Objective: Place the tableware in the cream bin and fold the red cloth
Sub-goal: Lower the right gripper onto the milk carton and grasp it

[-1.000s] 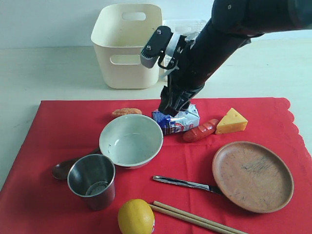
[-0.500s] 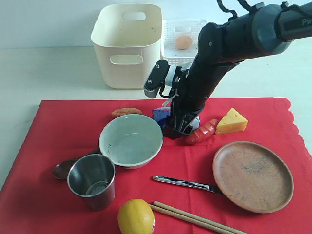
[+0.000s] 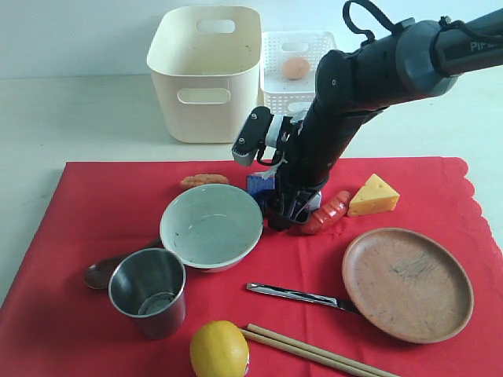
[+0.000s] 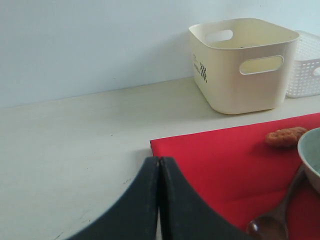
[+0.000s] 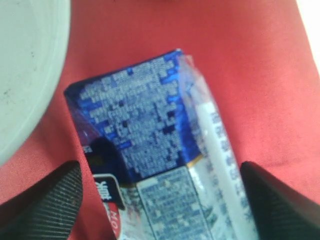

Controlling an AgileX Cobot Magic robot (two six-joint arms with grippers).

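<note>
Well apart from the bowl [image 3: 211,225], over bare worktop [image 4: 75,150] by a corner of the red cloth [image 3: 94,204]: left claw [image 4: 159,165], fingers pressed together, holding nothing. Under the bowl, spread out flat: the red cloth. Left of the bowl: dark spoon [image 3: 102,272], handle in view behind the cup [image 3: 148,290]. Front-left of the bowl, just beside it: the shiny cup, standing up. Behind the bowl, off the cloth: cream bin [image 3: 206,75]. In front of the bowl: lemon [image 3: 219,349]. Front-right of the bowl: silver knife [image 3: 302,296], then chopsticks [image 3: 318,352] nearer the front. Just right of the bowl: right claw [image 3: 287,214], pointing down, spread wide, milk carton [image 5: 145,135] between its fingers; touching or not, cannot tell. Farther right of the bowl: sausage [image 3: 324,210], then cheese [image 3: 373,195]. Far right of the bowl, toward the front: round wooden plate [image 3: 407,283], flat on the cloth.
</note>
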